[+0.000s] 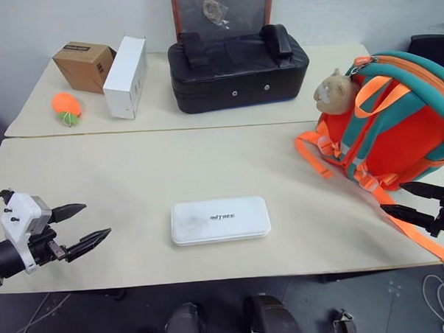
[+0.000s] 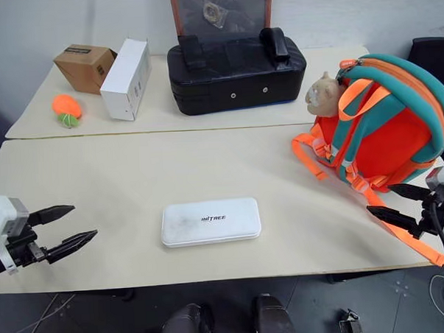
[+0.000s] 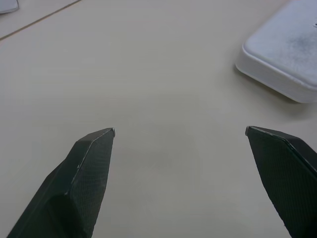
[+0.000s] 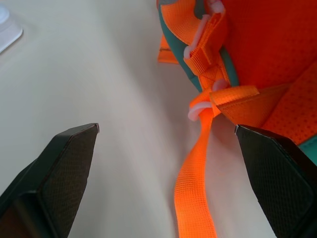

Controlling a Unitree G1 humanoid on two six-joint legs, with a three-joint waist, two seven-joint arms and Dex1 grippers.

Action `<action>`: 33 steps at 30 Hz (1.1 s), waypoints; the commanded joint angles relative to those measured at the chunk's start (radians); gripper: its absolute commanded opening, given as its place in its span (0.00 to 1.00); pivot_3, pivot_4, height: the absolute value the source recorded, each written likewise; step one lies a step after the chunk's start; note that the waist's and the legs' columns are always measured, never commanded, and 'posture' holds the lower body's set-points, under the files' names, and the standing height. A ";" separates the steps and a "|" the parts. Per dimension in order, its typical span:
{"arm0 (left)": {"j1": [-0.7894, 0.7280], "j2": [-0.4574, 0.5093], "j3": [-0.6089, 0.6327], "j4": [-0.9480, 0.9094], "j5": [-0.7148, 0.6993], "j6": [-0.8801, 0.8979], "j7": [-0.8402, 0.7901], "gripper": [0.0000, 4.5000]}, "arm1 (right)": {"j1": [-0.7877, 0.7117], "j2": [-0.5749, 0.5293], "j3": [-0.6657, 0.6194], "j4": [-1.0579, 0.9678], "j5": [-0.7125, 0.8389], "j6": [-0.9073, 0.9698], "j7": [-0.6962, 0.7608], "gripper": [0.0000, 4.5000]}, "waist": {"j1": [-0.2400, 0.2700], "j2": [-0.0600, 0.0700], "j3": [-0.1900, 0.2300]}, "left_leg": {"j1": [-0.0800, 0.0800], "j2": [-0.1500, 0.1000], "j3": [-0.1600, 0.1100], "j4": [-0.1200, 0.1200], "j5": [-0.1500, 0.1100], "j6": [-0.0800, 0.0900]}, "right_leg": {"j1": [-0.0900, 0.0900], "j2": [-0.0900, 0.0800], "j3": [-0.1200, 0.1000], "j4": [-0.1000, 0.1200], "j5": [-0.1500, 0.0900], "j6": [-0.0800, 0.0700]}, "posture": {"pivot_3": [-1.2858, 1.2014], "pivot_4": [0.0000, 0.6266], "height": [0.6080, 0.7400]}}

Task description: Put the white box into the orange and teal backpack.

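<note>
Behind the white box (image 1: pixel 220 220) sit a black case (image 1: pixel 236 68), carton (image 1: pixel 125 76) and, perhaps, a toy (image 1: pixel 67 107); the backpack (image 1: pixel 393 122) stands right, and both the left gripper (image 1: pixel 84 223) and right gripper (image 2: pixel 392 204) gape wide, empty.

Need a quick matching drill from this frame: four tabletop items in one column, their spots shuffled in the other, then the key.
Items:
1. white box
2. orange and teal backpack
3. black padded case
4. brown cardboard box

Places:
A. far left corner of the back table
B. flat on the near table, between the two grippers
C. standing at the right end of the table, one orange strap trailing toward the front edge
D. middle of the back table, in front of the framed board

Pairs: 1-B, 2-C, 3-D, 4-A
</note>
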State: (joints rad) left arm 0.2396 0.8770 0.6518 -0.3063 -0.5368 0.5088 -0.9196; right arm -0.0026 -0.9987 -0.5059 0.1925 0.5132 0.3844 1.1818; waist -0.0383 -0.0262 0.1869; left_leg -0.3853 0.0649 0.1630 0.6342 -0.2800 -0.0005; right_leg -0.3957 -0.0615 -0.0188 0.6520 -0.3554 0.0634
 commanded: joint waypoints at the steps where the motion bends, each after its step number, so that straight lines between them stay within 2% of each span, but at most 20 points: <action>1: -0.008 -0.002 0.028 -0.016 -0.008 -0.002 0.016 0.99 | -0.005 0.003 -0.015 -0.014 0.005 -0.015 0.000 1.00 | -0.002 0.000 0.000 | 0.000 0.000 0.000 0.000 0.000 0.000 | 0.000 0.000 0.000 0.000 0.000 0.000 | 0.52 0.24 1.00; 12: 0.030 0.005 0.003 -0.029 0.006 0.008 0.008 0.99 | 0.013 0.003 -0.016 -0.043 0.006 -0.007 -0.017 1.00 | -0.017 0.000 0.000 | 0.000 0.000 0.000 0.000 0.001 -0.001 | 0.000 0.000 0.000 0.001 0.000 0.000 | 0.52 0.24 1.00; 16: 0.017 -0.001 -0.045 -0.093 -0.015 0.034 0.010 0.99 | 0.019 0.015 0.009 -0.146 0.049 0.032 0.005 1.00 | -0.018 0.000 0.000 | 0.001 0.000 0.000 0.000 0.001 -0.001 | 0.000 0.000 0.000 0.002 0.000 0.000 | 0.52 0.24 1.00; 17: 0.017 -0.002 -0.075 -0.112 -0.012 0.037 0.008 1.00 | 0.019 0.023 0.029 -0.184 0.059 0.044 0.009 0.96 | -0.018 0.000 0.000 | 0.001 0.000 0.000 0.000 0.001 -0.001 | 0.000 0.000 0.000 0.002 0.000 0.000 | 0.52 0.24 1.00; 19: 0.010 0.001 -0.153 -0.136 0.009 0.025 -0.002 0.91 | 0.011 0.041 0.087 -0.263 0.065 0.056 0.014 0.87 | -0.018 0.000 0.000 | 0.001 0.000 0.000 0.000 0.001 -0.001 | 0.001 0.000 0.000 0.002 0.000 0.000 | 0.52 0.24 1.00; 24: -0.051 0.012 -0.341 -0.116 0.085 -0.027 -0.025 0.58 | -0.068 0.071 0.261 -0.370 0.031 0.049 0.018 0.47 | -0.018 0.000 0.000 | 0.002 0.000 0.000 0.000 0.002 -0.001 | 0.001 0.001 0.000 0.003 0.000 0.000 | 0.52 0.24 1.00; 30: -0.240 -0.007 -0.566 0.004 0.225 -0.107 -0.026 0.16 | -0.248 0.125 0.485 -0.316 -0.086 -0.015 0.039 0.02 | -0.016 0.000 0.000 | 0.003 0.000 0.000 0.001 0.003 0.000 | 0.002 0.000 0.000 0.004 0.001 0.000 | 0.52 0.24 1.00; 32: -0.301 -0.017 -0.609 0.034 0.247 -0.114 -0.030 0.02 | -0.292 0.141 0.539 -0.280 -0.128 -0.037 0.046 0.00 | -0.013 0.000 0.000 | 0.002 0.000 0.000 0.002 0.003 0.000 | 0.001 0.000 0.000 0.005 0.001 0.000 | 0.52 0.24 1.00; 33: -0.323 -0.018 -0.625 0.041 0.251 -0.111 -0.037 0.01 | -0.309 0.147 0.562 -0.264 -0.147 -0.049 0.050 0.00 | -0.013 0.000 0.000 | 0.002 0.000 0.000 0.002 0.003 0.000 | 0.001 0.000 0.000 0.005 0.001 0.000 | 0.52 0.24 1.00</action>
State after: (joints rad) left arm -0.0622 0.8611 0.0441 -0.2652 -0.3010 0.4128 -0.9508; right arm -0.2975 -0.8530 0.0394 -0.0815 0.3928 0.3664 1.2179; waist -0.0516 -0.0262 0.1870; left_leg -0.3840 0.0645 0.1630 0.6369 -0.2771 -0.0006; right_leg -0.3955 -0.0611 -0.0185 0.6572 -0.3548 0.0639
